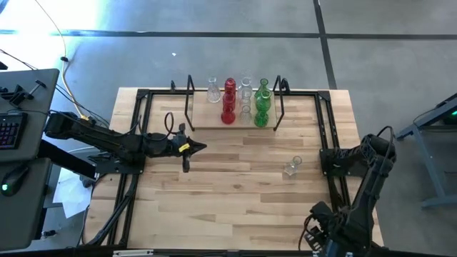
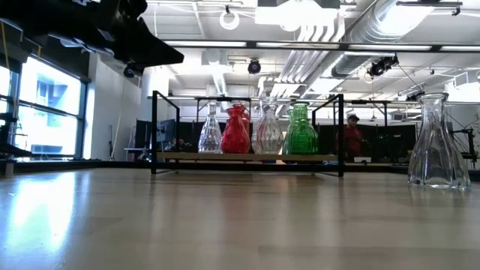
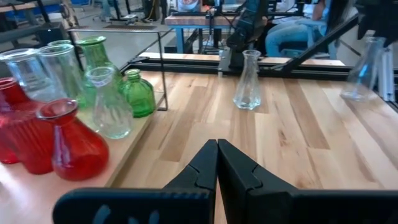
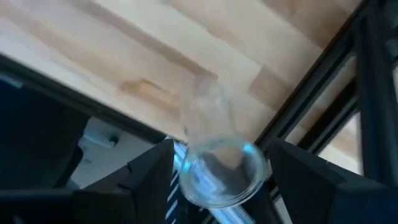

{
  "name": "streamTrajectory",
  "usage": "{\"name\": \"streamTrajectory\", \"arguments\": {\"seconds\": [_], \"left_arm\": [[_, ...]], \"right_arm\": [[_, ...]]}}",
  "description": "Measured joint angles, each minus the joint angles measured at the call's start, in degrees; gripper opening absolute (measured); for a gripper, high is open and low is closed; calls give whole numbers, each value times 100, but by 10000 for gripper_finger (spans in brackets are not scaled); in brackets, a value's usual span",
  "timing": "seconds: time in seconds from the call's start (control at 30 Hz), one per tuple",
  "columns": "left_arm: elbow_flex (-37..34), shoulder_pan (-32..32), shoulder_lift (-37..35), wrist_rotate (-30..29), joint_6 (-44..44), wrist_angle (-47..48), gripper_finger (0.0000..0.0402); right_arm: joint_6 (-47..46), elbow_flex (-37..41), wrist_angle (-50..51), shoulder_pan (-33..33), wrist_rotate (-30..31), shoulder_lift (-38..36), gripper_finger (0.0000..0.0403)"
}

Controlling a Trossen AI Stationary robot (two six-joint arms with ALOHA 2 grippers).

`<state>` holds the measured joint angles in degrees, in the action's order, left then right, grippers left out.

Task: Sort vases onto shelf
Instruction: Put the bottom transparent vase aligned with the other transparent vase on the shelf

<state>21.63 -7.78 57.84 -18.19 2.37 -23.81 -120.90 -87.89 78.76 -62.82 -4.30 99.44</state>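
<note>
Clear glass vase (image 4: 221, 165), mouth-on and blurred, lying between the spread fingers of the right gripper (image 4: 217, 180), which stand apart on either side of it without pinching; whether it touches either finger cannot be told; this gripper sits off the table's near right corner, below the tabletop edge. Second clear vase (image 1: 291, 166), conical belly, narrow neck, flared lip, standing upright and alone on the bare tabletop (image 1: 235, 200) right of centre, well apart from the shelf. Shelf (image 1: 207, 121): low light-wood board with black wire frames at both ends, set at the far edge of the table; on it a cluster of upright vases, touching or nearly so: two red vases (image 1: 229, 100), ribbed; green vases (image 1: 262, 107); clear vases (image 1: 213, 91) among them. The shelf's front left part is bare board. Left gripper (image 1: 191, 148): fingers pressed together, holding nothing, hovering over the table just in front of the shelf's left end. Black rails run along the table's left and right edges; wide open wood lies between the shelf and the near edge. Surface: pale butcher-block planks. Room: grey concrete floor, a desk with keyboard at left, ceiling ducts and windows beyond; a person in red (image 2: 351, 139) far behind the shelf.
</note>
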Motion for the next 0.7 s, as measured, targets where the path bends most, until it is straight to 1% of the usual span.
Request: {"name": "streamTrajectory", "arguments": {"seconds": [0.1,0.3,0.47,0.57,0.7], "left_arm": [[0,-125,0,9,0,0,1],[0,-219,0,11,-35,0,1],[0,-219,0,-9,-55,-4,1],[0,-219,0,-35,-55,-9,1],[2,-219,0,-44,-52,-11,1]], "right_arm": [[-81,74,-226,-102,-1,7,244],[-161,74,-227,-174,5,196,244],[46,74,-396,-174,5,406,240],[126,74,-525,-140,-7,444,221],[291,74,-540,-48,-12,446,173]]}}
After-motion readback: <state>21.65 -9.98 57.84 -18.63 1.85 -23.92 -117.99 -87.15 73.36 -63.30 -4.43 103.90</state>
